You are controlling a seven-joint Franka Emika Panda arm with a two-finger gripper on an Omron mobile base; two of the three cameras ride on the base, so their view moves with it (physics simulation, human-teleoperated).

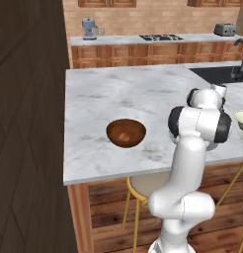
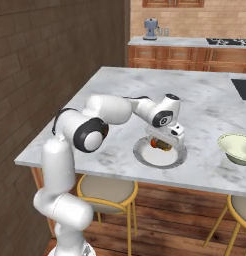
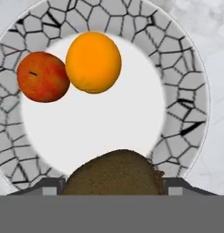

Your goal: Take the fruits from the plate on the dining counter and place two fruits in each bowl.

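Observation:
My gripper [image 3: 114, 184] hangs low over the plate [image 3: 186, 91] and is shut on a brown fuzzy fruit [image 3: 114, 173], which sits between both finger tips. A bright orange fruit [image 3: 93, 62] and a red fruit [image 3: 43, 76] lie touching on the plate's far side. From the right base the gripper [image 2: 163, 143] is down on the plate [image 2: 142, 156] near the front edge of the dining counter [image 2: 120, 90]. The brown bowl [image 1: 126, 132] holds one reddish-peach fruit [image 1: 124, 136]. The pale bowl [image 2: 237, 147] stands right of the plate.
Stools [image 2: 107, 192] stand under the counter's front edge. A dark sink with a tap [image 1: 227, 74] is set in the counter's far right. A dark brick wall [image 1: 24, 123] runs along the left. The back worktop carries a coffee machine, a hob [image 1: 160, 37] and a toaster [image 1: 224, 29].

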